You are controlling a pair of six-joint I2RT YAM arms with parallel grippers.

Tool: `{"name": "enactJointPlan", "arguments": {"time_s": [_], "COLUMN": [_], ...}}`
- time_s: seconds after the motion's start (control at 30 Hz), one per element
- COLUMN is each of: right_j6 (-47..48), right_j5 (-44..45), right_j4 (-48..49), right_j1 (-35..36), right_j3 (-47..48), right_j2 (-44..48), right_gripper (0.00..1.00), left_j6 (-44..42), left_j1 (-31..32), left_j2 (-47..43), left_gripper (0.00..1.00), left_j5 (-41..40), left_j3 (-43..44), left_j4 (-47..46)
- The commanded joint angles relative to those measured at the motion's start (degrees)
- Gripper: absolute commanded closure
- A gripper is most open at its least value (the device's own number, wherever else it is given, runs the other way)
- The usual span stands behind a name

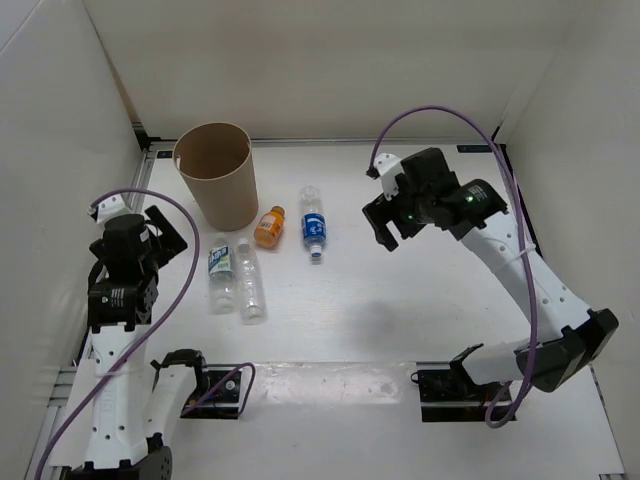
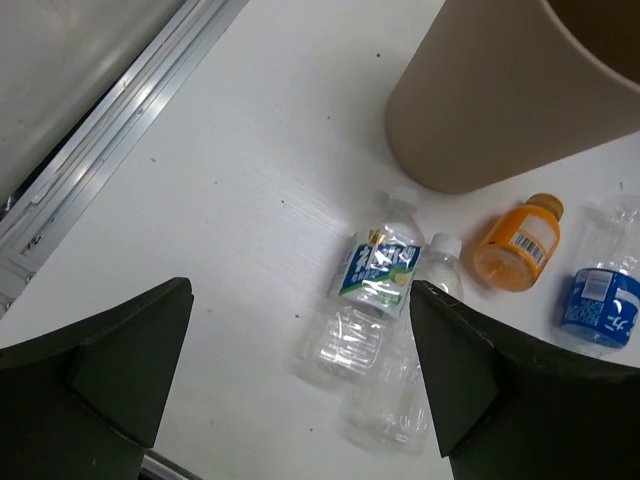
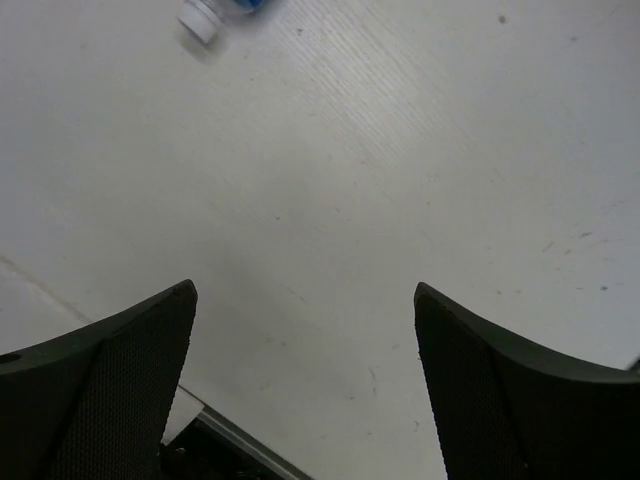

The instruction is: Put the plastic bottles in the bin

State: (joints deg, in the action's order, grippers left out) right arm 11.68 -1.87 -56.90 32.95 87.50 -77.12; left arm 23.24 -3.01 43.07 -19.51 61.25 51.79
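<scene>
- Bin [image 1: 213, 172] — tan cylinder, upright, mouth open upward, far-left part of the table [image 1: 400, 320]. No bottle shows inside it.
- Blue-label bottle [image 1: 314, 225] — lying flat, right of the bin. Long axis runs far to near, white cap toward the arms' bases.
- Orange bottle [image 1: 269, 227] — apparently on its side, just beside the bin's foot, cap toward the far wall.
- White-green-label bottle [image 1: 220, 265] and plain clear bottle [image 1: 249, 282] — lying side by side, nearly touching, near side of the bin. Long axes roughly parallel, both caps toward the bin.
- Left gripper [image 1: 160, 232] — jaws spread wide, nothing between them, hovering left of the clear pair.
- Right gripper [image 1: 385, 225] — jaws likewise apart and empty, above bare table right of the blue-label bottle.
- Hazards, as judged: round bodies may roll off under a finger. The paired bottles lie so close that one finger may wedge between them or push the neighbour away. Thin clear plastic may buckle and slip — and a carry that clips the rim could tip the bin.
</scene>
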Motion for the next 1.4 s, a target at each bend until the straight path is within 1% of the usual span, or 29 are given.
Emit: {"name": "enactJointPlan", "arguments": {"time_s": [0.0,0.07,0.13,0.17,0.2,0.23,0.27,0.3,0.33,0.4,0.43,0.5,0.53,0.6,0.63,0.7,0.87,1.0,1.1,1.2,1.37], "right_j6": [1.76,5.95,9.84,9.50,8.63,8.71,8.80,7.84,7.48,6.52,5.81,5.55,5.11,4.67,3.53,2.65,1.16,-2.35,-3.68,-4.38,-4.21], "right_j5": [12.81,20.38,21.46,24.08,23.32,21.83,18.25,15.35,11.23,4.90,0.07,-4.52,-5.16,-5.43,-5.51,-8.22,-14.90,-19.84,-18.09,-12.03,-10.61], "right_j4": [3.71,6.70,8.91,9.96,9.88,8.66,8.13,7.60,5.16,3.56,1.55,1.10,1.01,0.74,0.66,-0.48,-0.84,0.65,0.74,1.18,-0.04], "right_j1": [6.82,10.53,12.48,13.36,13.02,12.15,11.53,10.91,8.04,5.73,2.59,0.29,-0.25,-1.04,-1.22,-1.57,-0.08,-0.17,0.79,1.41,2.64], "right_j3": [-0.49,-1.19,-0.93,-0.50,2.38,3.71,5.03,9.92,11.79,20.64,22.86,31.55,35.15,37.99,41.48,43.18,48.45,49.43,49.69,48.99,48.55], "right_j2": [-1.26,-2.50,-5.75,-6.98,-10.99,-12.34,-15.48,-19.17,-20.86,-27.01,-32.77,-36.42,-41.04,-43.80,-46.51,-50.65,-55.58,-58.48,-60.77,-62.09,-64.47], "right_gripper": [0.10,0.10,0.10,0.10,0.10,0.10,0.10,0.10,0.10,0.10,0.10,0.10,0.10,0.10,0.10,0.10,0.10,0.10,0.10,0.10,0.10], "left_j6": [0.13,-0.04,-0.04,0.05,0.22,1.09,1.27,1.54,1.71,1.80,1.72,1.54,1.45,1.10,0.58,-0.12,0.48,0.05,-0.13,-0.39,-1.01], "left_j1": [-0.16,-0.42,-0.25,-0.33,-0.42,-0.42,-0.51,-0.34,-0.42,-0.34,-0.42,-0.60,-0.34,-0.33,-0.42,-0.42,-0.34,-0.42,-0.42,-0.34,-0.42], "left_j2": [-1.67,-3.08,-3.25,-2.99,-2.73,-1.68,-1.32,-0.54,0.25,1.40,1.93,2.98,3.51,4.83,5.44,6.41,6.50,7.12,7.82,8.08,8.00], "left_gripper": [0.00,0.00,0.00,0.00,0.00,0.00,0.00,0.00,0.00,0.00,0.00,0.00,0.00,0.00,0.00,0.00,0.00,0.00,0.00,0.00,0.00], "left_j5": [0.44,-0.18,0.08,0.08,0.34,1.04,1.49,2.10,2.89,3.25,3.33,3.25,3.25,3.68,3.77,4.39,4.65,6.59,6.68,6.76,6.15], "left_j3": [-1.05,-2.45,-3.77,-3.86,-4.04,-3.86,-3.69,-3.69,-3.51,-2.98,-2.46,-2.28,-2.11,-1.49,-0.88,-0.87,-1.31,-1.84,-1.58,-1.40,-1.57], "left_j4": [3.84,4.72,5.25,5.86,6.04,6.22,6.13,5.96,5.78,5.08,5.08,5.07,5.16,6.56,7.00,8.06,9.91,10.26,11.40,12.54,13.34]}}
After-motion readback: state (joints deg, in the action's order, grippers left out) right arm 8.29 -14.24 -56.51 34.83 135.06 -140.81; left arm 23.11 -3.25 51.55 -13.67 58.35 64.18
